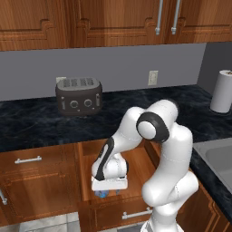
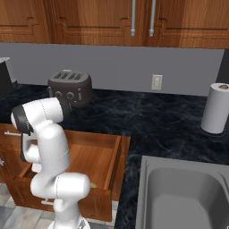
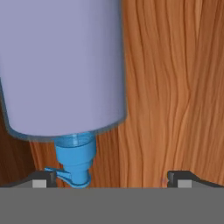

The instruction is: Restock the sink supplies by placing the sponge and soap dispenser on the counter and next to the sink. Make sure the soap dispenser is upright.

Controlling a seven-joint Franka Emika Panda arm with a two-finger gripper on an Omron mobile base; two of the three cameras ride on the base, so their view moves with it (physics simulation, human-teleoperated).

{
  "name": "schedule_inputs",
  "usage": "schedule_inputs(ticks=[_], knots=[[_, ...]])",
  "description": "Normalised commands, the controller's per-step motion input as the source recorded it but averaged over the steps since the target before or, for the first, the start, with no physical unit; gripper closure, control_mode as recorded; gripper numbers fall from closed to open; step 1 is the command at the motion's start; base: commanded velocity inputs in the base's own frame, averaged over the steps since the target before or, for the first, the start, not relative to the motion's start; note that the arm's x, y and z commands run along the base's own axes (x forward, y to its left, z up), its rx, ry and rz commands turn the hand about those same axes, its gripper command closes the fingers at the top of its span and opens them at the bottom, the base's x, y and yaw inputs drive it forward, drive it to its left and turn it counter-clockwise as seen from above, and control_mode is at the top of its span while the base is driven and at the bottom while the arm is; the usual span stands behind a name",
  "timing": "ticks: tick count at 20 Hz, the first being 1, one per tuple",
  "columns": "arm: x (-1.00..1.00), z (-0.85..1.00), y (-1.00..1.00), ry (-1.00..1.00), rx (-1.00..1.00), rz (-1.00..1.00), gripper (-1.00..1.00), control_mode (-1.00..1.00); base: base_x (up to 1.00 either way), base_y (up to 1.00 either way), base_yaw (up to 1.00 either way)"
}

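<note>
Blue pump [image 3: 75,162] of the lying soap dispenser [image 3: 61,65] points toward the wide-open tool [image 3: 111,178].

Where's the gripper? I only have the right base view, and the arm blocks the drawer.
Observer: The left base view shows the gripper down inside the open drawer.
Operator: Is the dispenser in there? Held?
Observer: Hand view: the dispenser lies on its side on the drawer floor. The jaws stand open, not on it.
Operator: Is it centred between them?
Observer: No. Its blue pump sits by the fingertip at that view's left, and the rest of the gap is bare wood.
</note>
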Motion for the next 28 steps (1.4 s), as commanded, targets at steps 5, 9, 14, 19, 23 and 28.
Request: schedule_inputs(ticks=[5, 9, 14, 19, 23, 28], knots=[[0.0, -0.03, 0.12, 0.0, 0.0, 0.0, -1.0, -1.0, 0.0, 0.0, 0.0], [0.0, -0.09, 0.19, 0.0, 0.0, 0.0, -1.0, -1.0, 0.0, 0.0, 0.0], [0.0, -0.06, 0.11, 0.0, 0.0, 0.0, -1.0, -1.0, 0.0, 0.0, 0.0], [0.0, -0.16, 0.07, 0.0, 0.0, 0.0, -1.0, -1.0, 0.0, 0.0, 0.0], [0.0, -0.2, 0.07, 0.0, 0.0, 0.0, -1.0, -1.0, 0.0, 0.0, 0.0], [0.0, -0.11, 0.17, 0.0, 0.0, 0.0, -1.0, -1.0, 0.0, 0.0, 0.0]])
